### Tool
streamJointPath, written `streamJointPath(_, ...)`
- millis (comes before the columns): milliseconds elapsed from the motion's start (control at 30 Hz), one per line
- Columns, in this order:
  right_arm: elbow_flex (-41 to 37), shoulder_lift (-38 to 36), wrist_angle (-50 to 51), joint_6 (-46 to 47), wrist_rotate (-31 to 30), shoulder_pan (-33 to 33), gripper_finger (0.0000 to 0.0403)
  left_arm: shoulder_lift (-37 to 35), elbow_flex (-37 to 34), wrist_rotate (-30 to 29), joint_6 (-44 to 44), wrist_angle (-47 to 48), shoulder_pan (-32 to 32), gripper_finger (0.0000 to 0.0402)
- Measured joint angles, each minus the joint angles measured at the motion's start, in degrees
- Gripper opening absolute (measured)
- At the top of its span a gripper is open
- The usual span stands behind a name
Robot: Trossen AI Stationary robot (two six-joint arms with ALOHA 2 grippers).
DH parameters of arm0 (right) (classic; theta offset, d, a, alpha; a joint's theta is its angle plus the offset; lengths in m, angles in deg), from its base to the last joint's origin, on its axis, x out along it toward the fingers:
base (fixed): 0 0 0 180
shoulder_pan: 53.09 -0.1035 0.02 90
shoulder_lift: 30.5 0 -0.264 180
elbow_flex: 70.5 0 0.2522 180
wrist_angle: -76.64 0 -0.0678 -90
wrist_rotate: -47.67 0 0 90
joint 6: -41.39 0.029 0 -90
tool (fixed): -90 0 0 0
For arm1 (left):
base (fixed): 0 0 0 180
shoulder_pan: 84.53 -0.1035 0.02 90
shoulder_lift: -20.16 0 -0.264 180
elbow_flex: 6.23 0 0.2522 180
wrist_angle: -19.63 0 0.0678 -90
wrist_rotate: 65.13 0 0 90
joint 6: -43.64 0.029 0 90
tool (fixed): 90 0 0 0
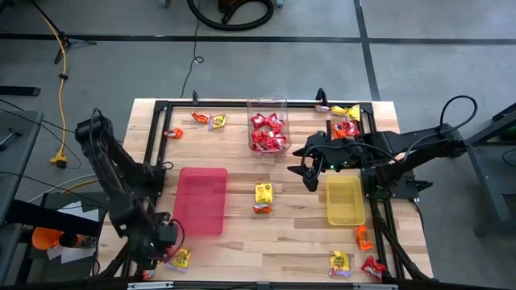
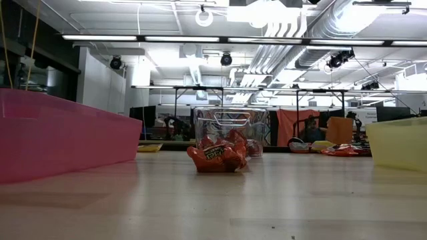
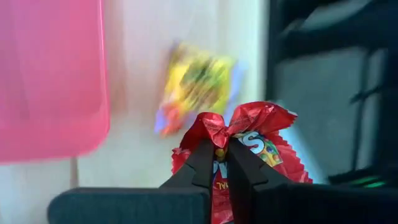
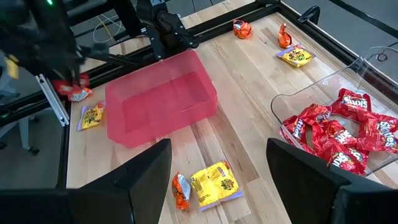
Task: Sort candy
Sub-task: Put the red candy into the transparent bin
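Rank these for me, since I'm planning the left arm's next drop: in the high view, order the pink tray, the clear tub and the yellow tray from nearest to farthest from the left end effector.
From the left end effector, at the table's near left corner:
1. Pink tray, just beside it on the left half.
2. Clear tub, at the far edge, centre.
3. Yellow tray, on the right half.
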Motion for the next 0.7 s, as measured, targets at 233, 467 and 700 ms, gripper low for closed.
streamJointPath(233, -0.01, 0.00, -0.60, 0.00, 0.01, 0.00, 0.0259, -9.02, 7.69, -22.26, 7.21, -1.12, -5.45, 0.0004)
streamJointPath(467, -0.02, 0.00, -2.36, -0.04, 0.01, 0.00, 0.0259, -14.57, 10.01, -37.63, 39.05, -19.97, -19.75, 0.0004)
streamJointPath(700, -0.02, 0.00, -2.38, -0.21, 0.01, 0.00, 0.0259, -14.18, 7.35, -16.87, 56.21, -33.84, -40.72, 0.0004)
